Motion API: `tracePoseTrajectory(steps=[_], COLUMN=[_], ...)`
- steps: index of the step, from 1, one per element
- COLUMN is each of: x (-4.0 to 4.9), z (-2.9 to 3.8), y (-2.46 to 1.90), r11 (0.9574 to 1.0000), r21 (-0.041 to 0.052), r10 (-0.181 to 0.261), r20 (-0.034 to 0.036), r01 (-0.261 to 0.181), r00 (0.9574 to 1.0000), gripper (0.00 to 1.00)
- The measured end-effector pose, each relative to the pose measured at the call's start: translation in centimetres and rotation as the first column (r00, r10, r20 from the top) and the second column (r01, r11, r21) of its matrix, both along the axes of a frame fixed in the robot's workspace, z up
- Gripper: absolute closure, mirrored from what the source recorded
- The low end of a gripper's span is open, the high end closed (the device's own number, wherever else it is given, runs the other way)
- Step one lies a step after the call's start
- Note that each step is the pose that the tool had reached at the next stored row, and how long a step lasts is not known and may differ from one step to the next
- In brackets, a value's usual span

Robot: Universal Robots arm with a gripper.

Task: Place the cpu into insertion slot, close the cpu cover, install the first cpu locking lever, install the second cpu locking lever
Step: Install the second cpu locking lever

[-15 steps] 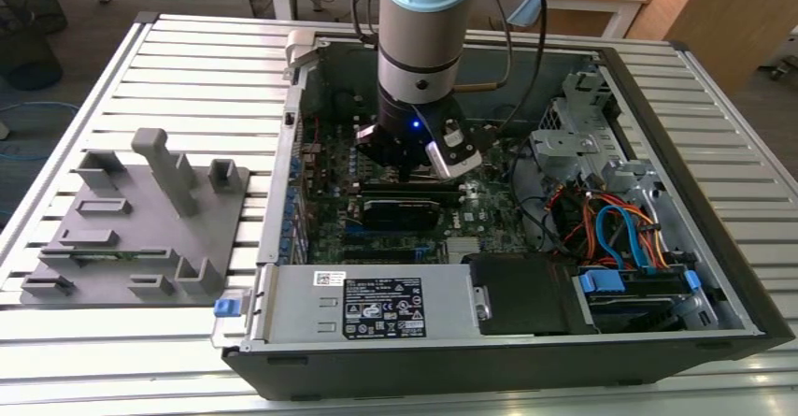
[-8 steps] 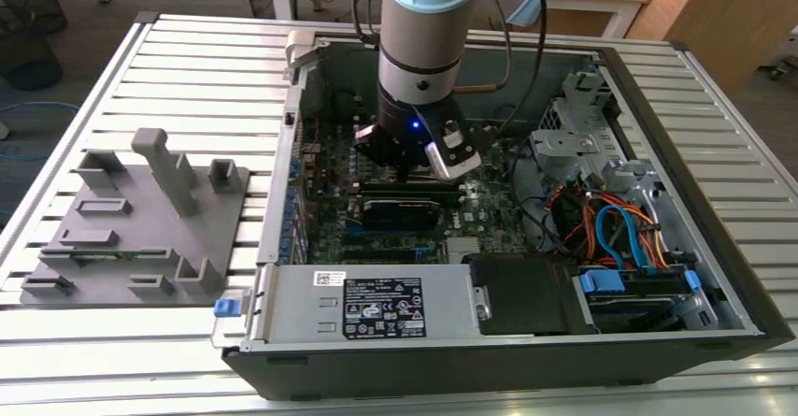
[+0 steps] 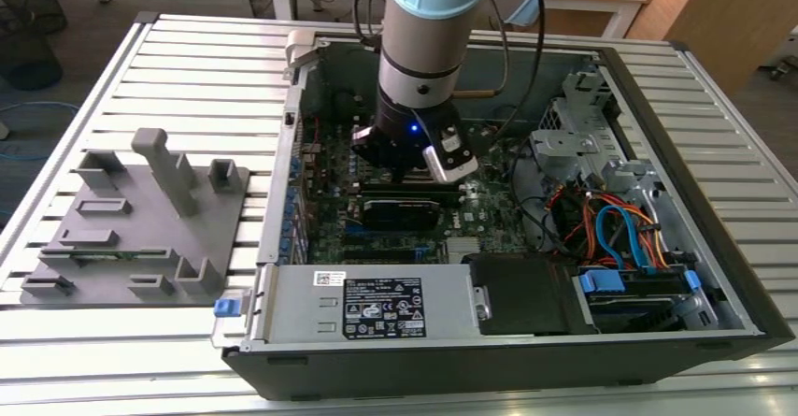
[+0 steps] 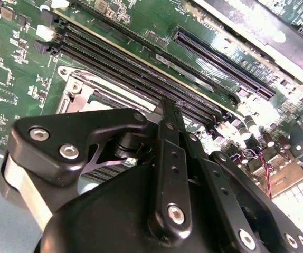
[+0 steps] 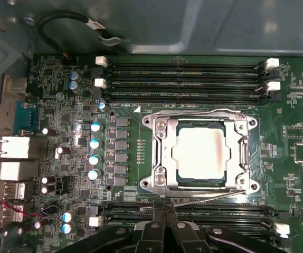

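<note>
1. Working well here means that the gripper (image 5: 164, 211) comes down straight and presses gently, so nothing slips on the board.
2. Its fingers are closed together and hold nothing, just beside the insertion slot (image 5: 201, 153).
3. In the first wrist view the cpu (image 5: 200, 152) lies flat in the slot, silver top facing up, square, so no long axis.
4. The cpu cover (image 5: 161, 153) lies closed around it.

Insertion slot (image 4: 83, 92) mostly behind gripper (image 4: 168, 113) linkage, 2nd wrist view.
</note>
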State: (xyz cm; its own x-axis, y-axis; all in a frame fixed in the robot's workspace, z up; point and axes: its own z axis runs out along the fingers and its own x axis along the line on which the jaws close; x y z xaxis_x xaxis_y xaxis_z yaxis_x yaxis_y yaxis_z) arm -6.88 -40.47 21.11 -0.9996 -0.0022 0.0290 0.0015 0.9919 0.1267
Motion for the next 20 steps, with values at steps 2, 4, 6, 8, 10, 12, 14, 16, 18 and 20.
tracePoseTrajectory(steps=[2, 4, 6, 8, 10, 12, 14, 16, 18, 20], x=[0.01, 0.0, 0.0, 0.0, 0.0, 0.0, -0.01, -0.04, -0.13, -0.25], z=[-0.07, -0.12, -0.17, -0.2, -0.22, -0.26, -0.3, -0.38, -0.45, -0.51], y=[-0.01, -0.07, -0.23, -0.43, -0.59, -0.7, -0.71, -0.72, -0.74, -0.77], r11=[1.0, 0.9999, 0.9998, 0.9998, 0.9998, 0.9997, 0.9996, 0.9994, 0.9992, 0.9989], r21=[0.0081, 0.0172, 0.0208, 0.0216, 0.0219, 0.0239, 0.0282, 0.0335, 0.0393, 0.0459], r10=[0.0, 0.0, 0.0, 0.0, 0.0, 0.0, 0.0, 0.0, 0.0, 0.0], r20=[0.0001, 0.0, 0.0001, 0.0, 0.0, 0.0, -0.0001, 0.0, -0.0001, 0.0], r01=[0.0, 0.0, 0.0, 0.0, 0.0, 0.0, 0.0, 0.0, 0.0, 0.0], r00=[1.0, 1.0, 1.0, 1.0, 1.0, 1.0, 1.0, 1.0, 1.0, 1.0], gripper=[0.9, 0.9, 0.9, 0.9, 0.9, 0.9, 0.9, 0.9, 0.9, 0.9])
